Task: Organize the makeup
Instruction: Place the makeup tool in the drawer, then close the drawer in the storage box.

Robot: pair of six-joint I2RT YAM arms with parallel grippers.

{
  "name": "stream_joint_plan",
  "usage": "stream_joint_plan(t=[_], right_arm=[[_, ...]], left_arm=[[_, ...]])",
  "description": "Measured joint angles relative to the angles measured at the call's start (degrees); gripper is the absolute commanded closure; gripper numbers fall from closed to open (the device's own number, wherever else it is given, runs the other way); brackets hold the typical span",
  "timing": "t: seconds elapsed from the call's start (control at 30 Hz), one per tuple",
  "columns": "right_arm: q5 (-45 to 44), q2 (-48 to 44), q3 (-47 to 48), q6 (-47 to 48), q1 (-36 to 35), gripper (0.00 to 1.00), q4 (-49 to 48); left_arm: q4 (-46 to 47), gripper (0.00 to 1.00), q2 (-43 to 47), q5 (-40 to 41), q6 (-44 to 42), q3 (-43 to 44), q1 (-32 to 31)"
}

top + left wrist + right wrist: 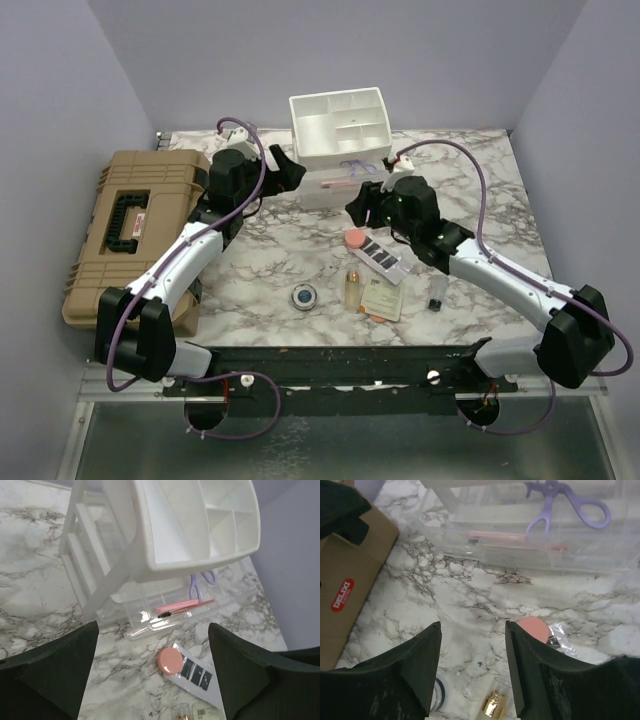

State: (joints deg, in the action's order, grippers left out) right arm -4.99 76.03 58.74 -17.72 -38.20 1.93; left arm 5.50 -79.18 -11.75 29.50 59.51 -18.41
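Near row on tabletop [270, 260]: blue compact [303, 296], amber bottle [352, 288], cream sachet [383, 298], vial [437, 297]. All loose, none binned yet. Behind them: strip palette [383, 257], pink puff [354, 239] touching its far end. Right pincer [472, 627] hovers over puff area, half open, empty; prob lining up a pick. Left pincer [152, 630] wide open, empty, facing organizer [338, 125] at back, maybe to steady it.

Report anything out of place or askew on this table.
Nothing looks spilled or broken. The makeup lies loose in front of the white organizer, whose top compartments are empty; the pink puff overlaps one end of the black palette.
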Motion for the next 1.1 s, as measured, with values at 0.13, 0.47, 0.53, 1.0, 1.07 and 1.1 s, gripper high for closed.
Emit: stream_joint_plan(t=[0.13, 0.47, 0.53, 1.0, 1.07, 1.1], right_arm=[[-3.54, 0.57, -4.61, -12.41, 0.04, 0.31, -5.4], [-7.78, 5.53, -4.92, -36.3, 3.19, 0.45, -11.26], [-7.04, 6.27, -5.81, -39.45, 4.5, 0.6, -13.51], [8.48, 19.28, -7.98, -49.83, 14.08, 0.83, -28.87], [10.16, 20.79, -6.56, -49.77, 14.78, 0.83, -29.42], [10.88, 21.46, -5.64, -49.75, 15.02, 0.83, -29.53]], left_arm=[[5.55, 0.11, -0.46, 4.2, 4.07, 0.81, 0.02], [9.03, 0.37, -13.7, 9.7, 5.84, 15.98, 0.02], [8.94, 0.45, -16.5, 9.62, 5.38, 18.08, 0.02], [5.01, 0.75, -25.0, 5.55, -0.22, 23.61, 0.0], [4.0, 0.77, -25.44, 5.29, -0.63, 24.79, -0.04], [3.72, 0.78, -25.46, 5.2, -0.72, 24.92, -0.04]])
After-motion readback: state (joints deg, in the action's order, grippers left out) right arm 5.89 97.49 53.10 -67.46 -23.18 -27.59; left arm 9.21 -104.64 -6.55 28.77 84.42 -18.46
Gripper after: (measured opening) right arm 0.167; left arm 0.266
